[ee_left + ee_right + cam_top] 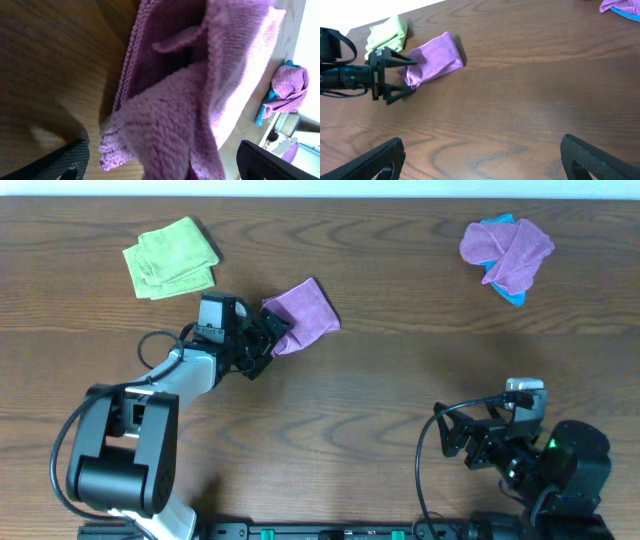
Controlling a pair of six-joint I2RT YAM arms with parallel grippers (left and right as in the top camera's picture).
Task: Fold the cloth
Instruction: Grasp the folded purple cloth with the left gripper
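4 cloths: lilac cloth (303, 315), 2nd lilac (505, 248), green (171, 258), blue (511, 294)

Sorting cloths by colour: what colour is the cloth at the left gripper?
The cloth is plain lilac-purple, clearest in the overhead view.

Left wrist view: the cloth (200, 100), blurred, runs past the top and bottom edges. Overhead, upper right: a second purple cloth (505, 245) hides most of a blue cloth (512, 294).
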